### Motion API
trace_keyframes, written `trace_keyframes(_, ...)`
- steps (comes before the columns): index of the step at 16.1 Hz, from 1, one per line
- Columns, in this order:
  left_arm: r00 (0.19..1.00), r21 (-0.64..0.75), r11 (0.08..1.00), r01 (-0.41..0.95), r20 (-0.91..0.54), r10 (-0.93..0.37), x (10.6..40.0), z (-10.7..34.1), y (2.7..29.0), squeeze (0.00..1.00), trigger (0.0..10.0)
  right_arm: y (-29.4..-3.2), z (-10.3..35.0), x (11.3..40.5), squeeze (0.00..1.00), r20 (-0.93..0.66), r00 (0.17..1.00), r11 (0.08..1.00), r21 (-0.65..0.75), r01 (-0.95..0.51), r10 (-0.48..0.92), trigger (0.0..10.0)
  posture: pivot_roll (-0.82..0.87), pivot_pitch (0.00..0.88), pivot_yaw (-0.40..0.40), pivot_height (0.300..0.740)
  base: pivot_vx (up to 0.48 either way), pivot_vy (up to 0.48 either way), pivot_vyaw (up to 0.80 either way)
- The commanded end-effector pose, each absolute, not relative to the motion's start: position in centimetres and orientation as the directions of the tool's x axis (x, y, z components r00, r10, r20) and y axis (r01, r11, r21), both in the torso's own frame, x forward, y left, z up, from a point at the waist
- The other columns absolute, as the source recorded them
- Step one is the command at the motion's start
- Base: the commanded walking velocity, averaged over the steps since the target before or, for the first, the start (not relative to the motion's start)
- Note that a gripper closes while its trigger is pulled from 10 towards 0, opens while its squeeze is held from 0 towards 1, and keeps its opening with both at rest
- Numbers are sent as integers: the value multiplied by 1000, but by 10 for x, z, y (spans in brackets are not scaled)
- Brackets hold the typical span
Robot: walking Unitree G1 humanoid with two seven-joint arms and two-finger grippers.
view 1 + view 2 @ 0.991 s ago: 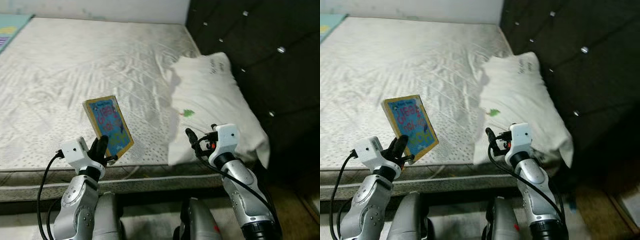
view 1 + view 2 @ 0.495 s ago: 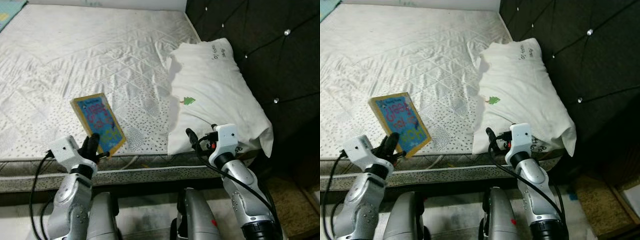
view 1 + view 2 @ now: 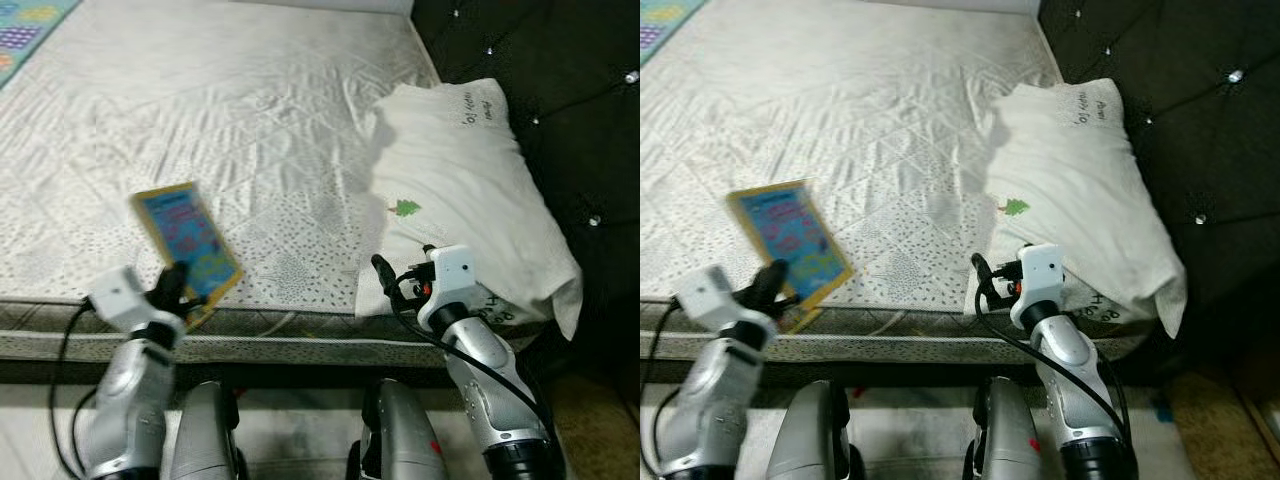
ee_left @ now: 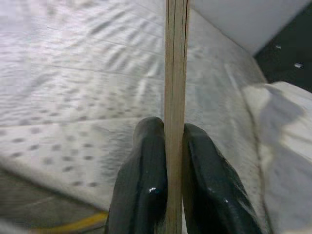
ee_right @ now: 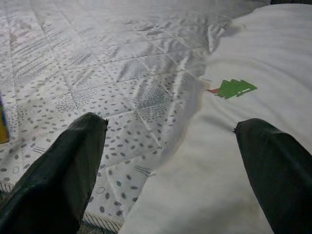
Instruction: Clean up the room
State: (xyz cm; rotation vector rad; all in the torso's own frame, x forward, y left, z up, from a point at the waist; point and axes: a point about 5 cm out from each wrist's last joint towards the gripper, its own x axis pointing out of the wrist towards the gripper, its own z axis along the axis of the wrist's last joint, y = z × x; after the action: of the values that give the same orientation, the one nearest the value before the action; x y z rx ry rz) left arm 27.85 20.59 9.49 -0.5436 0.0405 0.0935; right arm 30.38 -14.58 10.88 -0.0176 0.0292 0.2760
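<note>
My left gripper [image 3: 176, 281] is shut on the lower corner of a blue picture book [image 3: 187, 248] with a yellow border, held tilted over the near edge of the white mattress [image 3: 230, 120]. In the left wrist view the book's thin edge [image 4: 175, 73] stands clamped between both black fingers [image 4: 146, 180]. My right gripper [image 3: 385, 280] stands open at the mattress's near edge, next to a white pillow [image 3: 470, 190] with a small green tree print [image 5: 234, 88]. Its two fingers [image 5: 63, 165] are wide apart with nothing between them.
A dark tufted headboard [image 3: 560, 80] rises on the right behind the pillow. A colourful play mat [image 3: 25, 25] shows at the far left corner. The mattress's side edge [image 3: 300, 345] runs just in front of my legs.
The camera has shifted, so the bed sits differently in view. My left gripper has lowered slightly with the book, which is now blurred. The right arm keeps its pose.
</note>
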Motion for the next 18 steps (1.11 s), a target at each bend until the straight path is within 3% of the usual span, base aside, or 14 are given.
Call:
trace_keyframes(1, 1000, -548, 836, -21, -28, 7, 286, 102, 197, 0, 10000, -153, 109, 301, 0, -32, 968, 968, -15, -250, 249, 10000, -112, 156, -75, 585, 0, 0, 0)
trace_keyframes(6, 983, -655, 752, 73, -79, -164, 315, 97, 182, 0, 10000, -173, 110, 287, 0, -52, 976, 976, -55, -213, 210, 10000, -181, 190, -86, 585, 0, 0, 0)
trace_keyframes(9, 941, -745, 661, 89, -155, -302, 335, 95, 165, 0, 10000, -189, 112, 277, 0, -72, 981, 978, -91, -186, 180, 10000, -235, 213, -99, 585, 0, 0, 0)
trace_keyframes(12, 897, -778, 625, 59, -234, -376, 345, 88, 167, 0, 10000, -198, 115, 268, 0, -93, 982, 978, -114, -177, 167, 10000, -273, 227, -112, 585, 0, 0, 0)
trace_keyframes(15, 843, -778, 627, 45, -307, -441, 350, 84, 178, 0, 10000, -203, 120, 265, 0, -102, 982, 976, -132, -174, 162, 10000, -300, 232, -118, 585, 0, 0, 0)
trace_keyframes(18, 813, -711, 700, 68, -366, -452, 348, 82, 198, 0, 10000, -204, 122, 264, 0, -104, 981, 973, -147, -180, 166, 10000, -302, 228, -116, 585, 0, 0, 0)
